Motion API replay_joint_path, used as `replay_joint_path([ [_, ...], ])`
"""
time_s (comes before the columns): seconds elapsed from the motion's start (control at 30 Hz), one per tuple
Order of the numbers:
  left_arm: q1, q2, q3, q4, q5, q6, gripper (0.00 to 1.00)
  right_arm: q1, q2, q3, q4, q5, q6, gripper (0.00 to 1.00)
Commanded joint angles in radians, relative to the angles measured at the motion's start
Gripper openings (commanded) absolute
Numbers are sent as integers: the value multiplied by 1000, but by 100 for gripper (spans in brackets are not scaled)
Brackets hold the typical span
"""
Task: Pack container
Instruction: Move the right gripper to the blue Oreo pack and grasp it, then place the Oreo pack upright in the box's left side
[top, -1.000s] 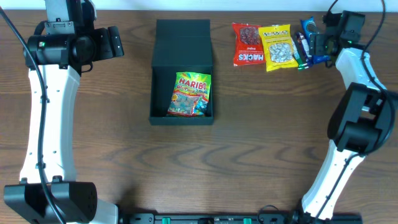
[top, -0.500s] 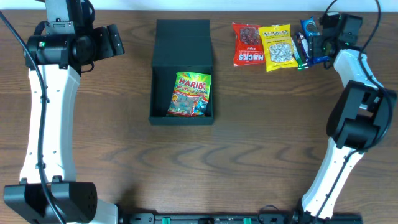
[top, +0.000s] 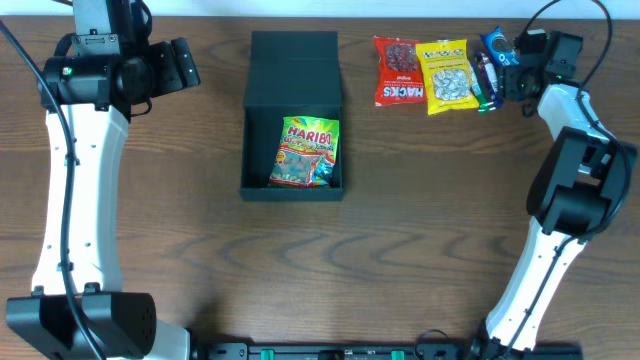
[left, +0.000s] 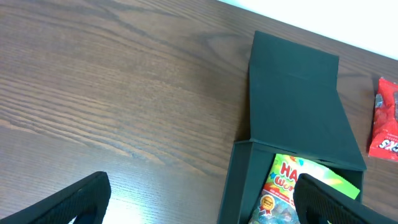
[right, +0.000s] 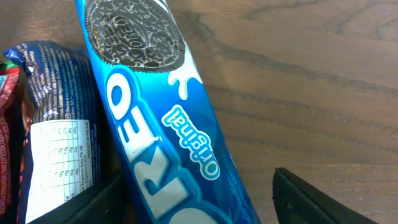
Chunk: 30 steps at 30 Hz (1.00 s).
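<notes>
The container (top: 293, 110) is a matte black box with its flap lid folded back toward the far side. A green Haribo packet (top: 305, 152) lies inside. My left gripper (top: 188, 64) hovers open and empty to the left of the box. In the left wrist view, the box (left: 292, 106) and the Haribo packet (left: 289, 186) lie ahead of the open jaws (left: 199, 205). My right gripper (top: 512, 72) is open at the far right, its jaws (right: 205, 205) straddling a blue Oreo packet (right: 161, 124), which also shows in the overhead view (top: 495, 48).
A red snack packet (top: 397, 70) and a yellow packet (top: 447, 75) lie right of the box. A dark blue packet (right: 59, 124) lies against the Oreo packet's left side. The table's far edge runs close behind them.
My right wrist has shifted slightly to the left near the Oreo packet. The left arm and the box have not moved.
</notes>
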Motion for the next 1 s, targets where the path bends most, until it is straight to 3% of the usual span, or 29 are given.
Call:
replay_joint_path([
  [0.0,6,-18,-4,5,3,-11,95,-3,28,16,-6,-34,-11,73],
  [0.23,6,-18,-4,7,4,-16,95,-2,36,16,-5,-44,0,60],
  [0.33,6,-18,-4,8,6,-19,95,-2,35,16,-3,-40,26,41],
  [0.4,6,-18,-4,8,7,-19,95,-2,35,16,-4,-40,51,34],
  [0.7,6,-18,-4,7,7,-19,95,-2,-64,47,-23,-40,153,29],
  [0.97,6,-19,-4,0,6,-14,95,40,-333,64,-186,-52,224,26],
])
